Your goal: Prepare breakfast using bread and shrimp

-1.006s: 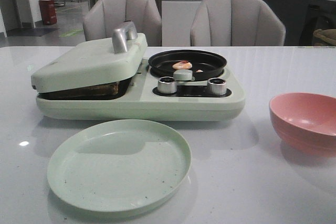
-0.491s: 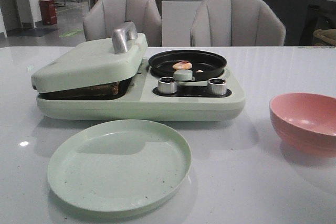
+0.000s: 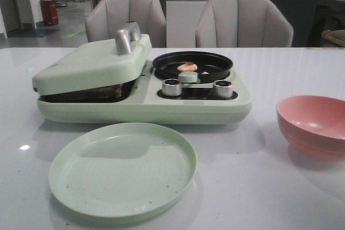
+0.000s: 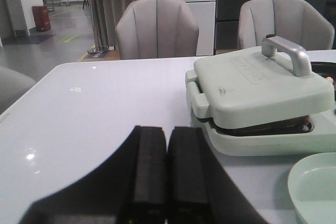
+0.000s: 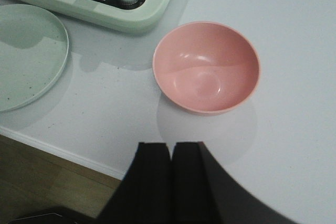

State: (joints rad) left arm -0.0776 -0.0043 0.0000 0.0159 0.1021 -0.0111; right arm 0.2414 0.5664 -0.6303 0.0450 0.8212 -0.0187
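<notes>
Cooking: bread [image 3: 91, 93] sits pressed under the sandwich maker lid [image 3: 91, 62], shrimp [image 3: 187, 67] lies in the black pan [image 3: 215, 68]; left gripper [image 4: 166, 169] and right gripper [image 5: 171, 174] both pinched together, empty; green plate [image 3: 122, 168] awaits serving

The shrimp [image 3: 187, 67] is a small curled piece, pale orange-pink with white, lying on the floor of the round black pan, left of its middle. The bread [image 3: 89, 93] shows only as a brown-crusted edge in the gap under the press's tilted lid, lying flat
</notes>
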